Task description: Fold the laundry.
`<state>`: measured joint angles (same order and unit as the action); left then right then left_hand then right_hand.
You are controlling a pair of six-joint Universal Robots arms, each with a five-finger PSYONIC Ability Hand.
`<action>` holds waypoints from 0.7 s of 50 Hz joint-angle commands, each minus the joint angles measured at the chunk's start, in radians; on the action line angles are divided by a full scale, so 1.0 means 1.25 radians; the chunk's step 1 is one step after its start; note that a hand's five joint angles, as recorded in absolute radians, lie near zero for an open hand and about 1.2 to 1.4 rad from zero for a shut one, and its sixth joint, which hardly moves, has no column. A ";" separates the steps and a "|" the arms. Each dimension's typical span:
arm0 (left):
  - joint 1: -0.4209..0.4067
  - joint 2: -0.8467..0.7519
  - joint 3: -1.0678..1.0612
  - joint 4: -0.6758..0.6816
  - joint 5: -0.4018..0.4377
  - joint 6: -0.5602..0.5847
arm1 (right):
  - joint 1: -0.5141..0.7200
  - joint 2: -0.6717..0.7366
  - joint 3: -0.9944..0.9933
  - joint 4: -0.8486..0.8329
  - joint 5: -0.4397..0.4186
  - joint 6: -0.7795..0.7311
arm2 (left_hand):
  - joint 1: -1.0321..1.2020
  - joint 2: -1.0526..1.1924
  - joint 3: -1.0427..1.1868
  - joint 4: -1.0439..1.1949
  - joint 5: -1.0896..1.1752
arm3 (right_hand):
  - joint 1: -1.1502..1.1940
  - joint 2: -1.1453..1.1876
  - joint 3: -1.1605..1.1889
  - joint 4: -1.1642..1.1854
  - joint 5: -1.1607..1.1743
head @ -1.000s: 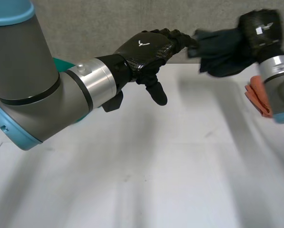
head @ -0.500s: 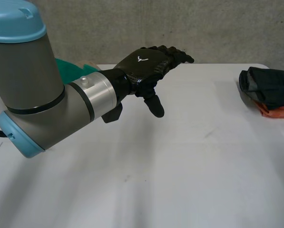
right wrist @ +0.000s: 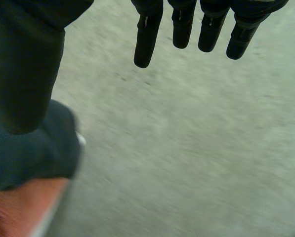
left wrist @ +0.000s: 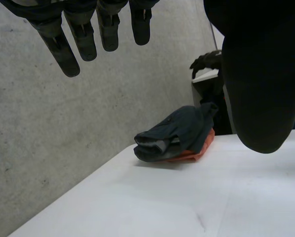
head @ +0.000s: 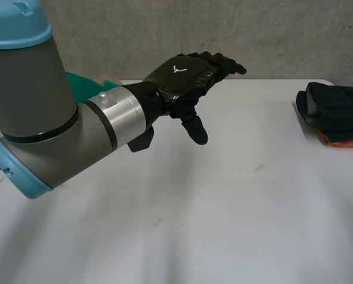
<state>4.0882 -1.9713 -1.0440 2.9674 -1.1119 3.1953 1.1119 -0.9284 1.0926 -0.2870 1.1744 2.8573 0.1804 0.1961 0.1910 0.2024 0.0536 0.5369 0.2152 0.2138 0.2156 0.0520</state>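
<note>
Dark garment [head: 334, 107] lies flat, fold facing table's [head: 235, 201] middle.

Grey arm [head: 28, 100], light-blue caps [head: 13, 18], black left hand [head: 179, 77]

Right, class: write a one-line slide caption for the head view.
Open left hand hovers above the white table; folded dark garment lies on orange cloth.

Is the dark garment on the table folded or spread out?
Folded: the dark garment sits as a compact layered bundle on top of an orange cloth.
</note>
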 commanded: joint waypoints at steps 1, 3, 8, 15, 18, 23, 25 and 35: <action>0.002 0.027 0.011 0.017 -0.001 -0.002 | 0.012 -0.104 -0.006 0.014 0.138 -0.169 | 0.029 0.016 0.020 0.011 -0.009 | -0.290 -0.033 -0.031 -0.033 -0.042; 0.006 0.047 0.014 0.037 -0.012 -0.007 | 0.082 -0.124 0.002 -0.023 0.134 -0.165 | 0.031 0.019 0.023 0.014 -0.007 | -0.290 -0.033 -0.031 -0.033 -0.042; 0.019 0.096 0.022 0.095 -0.109 -0.021 | 0.234 -0.189 0.073 -0.119 0.068 -0.126 | 0.038 0.026 0.030 0.021 0.000 | -0.290 -0.033 -0.031 -0.033 -0.042; 0.180 0.100 0.025 0.121 -0.329 0.092 | 0.350 -0.308 0.274 -0.164 -0.069 -0.120 | 0.038 0.026 0.030 0.021 0.000 | -0.290 -0.033 -0.031 -0.033 -0.042; 0.244 0.046 0.020 0.118 -0.336 0.252 | 0.418 -0.311 0.345 -0.161 -0.078 -0.128 | 0.036 0.023 0.027 0.018 -0.002 | -0.290 -0.033 -0.031 -0.033 -0.042; 0.297 -0.087 0.030 0.133 -0.333 0.462 | 0.468 -0.305 0.431 -0.157 -0.073 -0.152 | 0.017 0.005 0.009 0.000 -0.021 | -0.290 -0.033 -0.031 -0.033 -0.042; 0.323 -0.165 0.057 0.166 -0.318 0.519 | 0.473 -0.303 0.469 -0.157 -0.072 -0.165 | 0.012 0.000 0.004 -0.005 -0.026 | -0.290 -0.033 -0.031 -0.033 -0.042; 0.433 -0.424 0.218 0.280 -0.136 0.512 | 0.466 -0.300 0.559 -0.145 -0.072 -0.191 | 0.048 0.035 0.039 0.030 0.009 | -0.290 -0.033 -0.031 -0.033 -0.042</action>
<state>4.5727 -2.3332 -0.8935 3.2635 -1.3991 3.8603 1.7087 -1.3063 1.7448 -0.4781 1.0837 2.6269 0.1808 0.1982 0.1930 0.2026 0.0537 0.5369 0.2151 0.2137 0.2156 0.0518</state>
